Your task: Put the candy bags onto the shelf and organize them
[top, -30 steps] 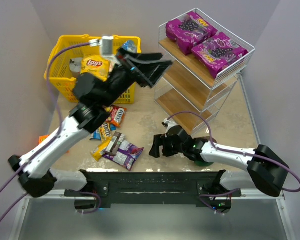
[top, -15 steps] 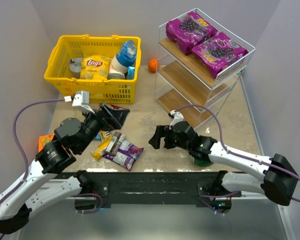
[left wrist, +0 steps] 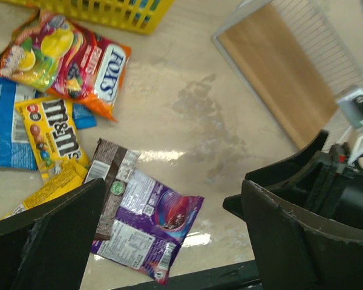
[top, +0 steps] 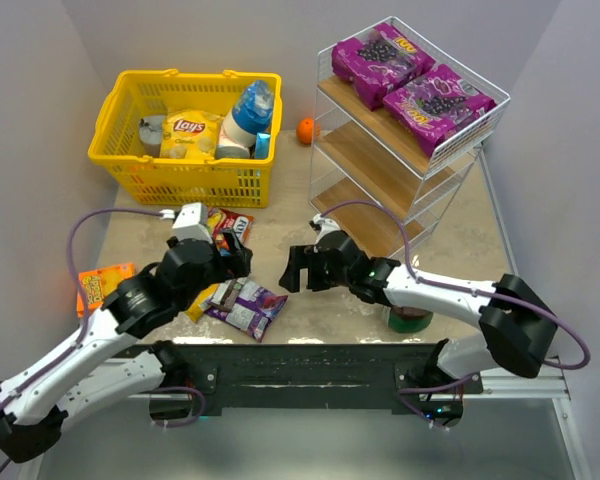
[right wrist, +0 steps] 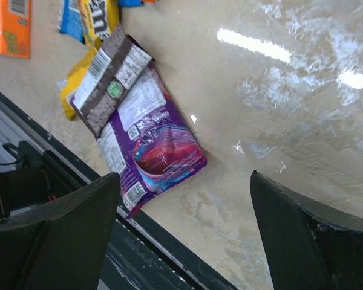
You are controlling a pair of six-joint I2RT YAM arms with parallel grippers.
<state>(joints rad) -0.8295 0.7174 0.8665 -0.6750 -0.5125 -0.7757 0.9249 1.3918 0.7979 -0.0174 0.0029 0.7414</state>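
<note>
Left fingers and right fingers wide, empty; blue packet half hidden under yellow M&M's bag.

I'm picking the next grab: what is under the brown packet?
The brown packet overlaps an edge of the purple bag. A yellow wrapper meets its other side; how far either runs underneath is hidden.

the blue candy bag is cut by the left edge.

Yellow basket with Lay's chip bag, orange ball, flat orange box.
</note>
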